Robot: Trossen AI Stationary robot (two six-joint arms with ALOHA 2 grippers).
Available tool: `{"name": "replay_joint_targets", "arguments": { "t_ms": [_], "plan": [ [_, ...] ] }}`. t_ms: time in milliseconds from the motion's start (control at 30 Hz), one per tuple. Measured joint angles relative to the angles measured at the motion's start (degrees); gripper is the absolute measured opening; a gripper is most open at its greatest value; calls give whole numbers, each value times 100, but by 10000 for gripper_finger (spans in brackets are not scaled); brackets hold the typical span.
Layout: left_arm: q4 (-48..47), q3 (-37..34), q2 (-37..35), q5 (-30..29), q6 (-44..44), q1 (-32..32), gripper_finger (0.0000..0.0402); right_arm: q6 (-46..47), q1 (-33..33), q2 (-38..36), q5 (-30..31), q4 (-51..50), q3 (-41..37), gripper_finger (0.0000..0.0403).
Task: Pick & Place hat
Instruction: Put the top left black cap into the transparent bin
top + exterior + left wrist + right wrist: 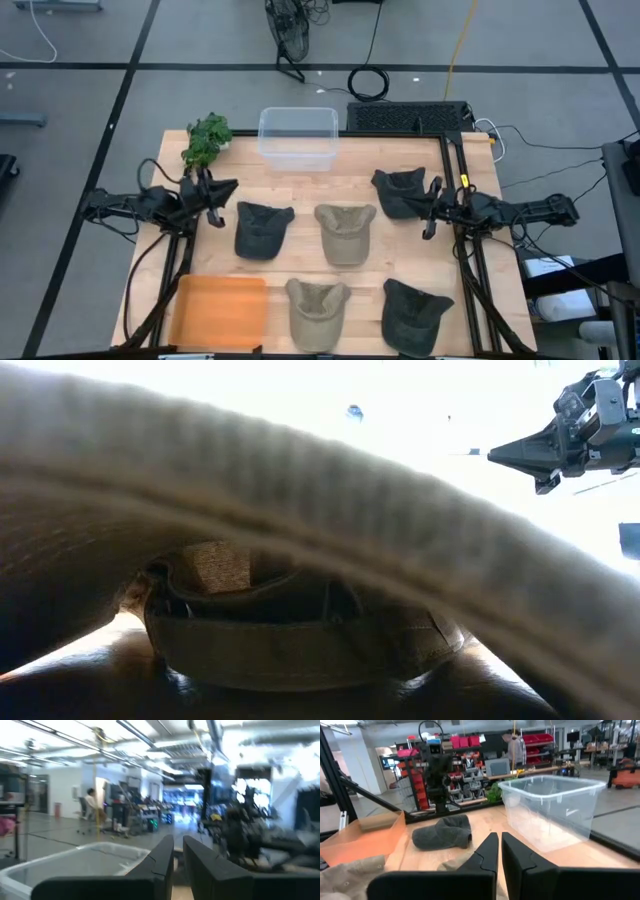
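Five hats lie flat on the wooden table: a dark grey one [263,229], a beige one [345,232], a dark one [399,192] near the far right, a second beige one [317,310] and a dark green one [415,312] at the near edge. My left gripper [228,190] hovers slightly open and empty, left of the dark grey hat. My right gripper [426,209] hovers shut and empty at the right edge of the far-right dark hat, raised above the table [492,455]. Both point toward the table's middle [178,860] [499,852].
A clear plastic bin [297,137] stands at the far edge, a green plant [207,140] to its left. An orange tray [220,310] lies at the near left corner. The near beige hat [300,530] fills most of the low view.
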Motion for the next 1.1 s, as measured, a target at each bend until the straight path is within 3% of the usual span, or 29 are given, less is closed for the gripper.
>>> {"name": "replay_joint_targets", "arguments": {
  "t_ms": [200, 267, 367, 500, 567, 733, 1100],
  "plan": [
    [195, 5, 136, -144, -55, 38, 51, 164, -2, 175, -4, 16, 2, 1],
    [-182, 2, 155, -73, -254, 66, 51, 165, -1, 215, 6, 57, 2, 1],
    [-387, 1, 224, 512, -366, 126, 51, 164, -2, 272, 84, 189, 2, 1],
    [-660, 302, 419, 1765, -865, 139, 51, 140, -2, 376, 165, 290, 2, 1],
    [-1123, 570, 619, 2041, -1179, 118, 51, 132, -2, 434, 172, 302, 2, 1],
    [-2093, 1196, 1533, 1761, -1270, 19, 51, 125, -2, 600, 468, 303, 2, 1],
    [-1991, 1814, 3793, 1856, -991, -137, 66, 170, -4, 862, 484, 345, 2, 1]
  ]
}}
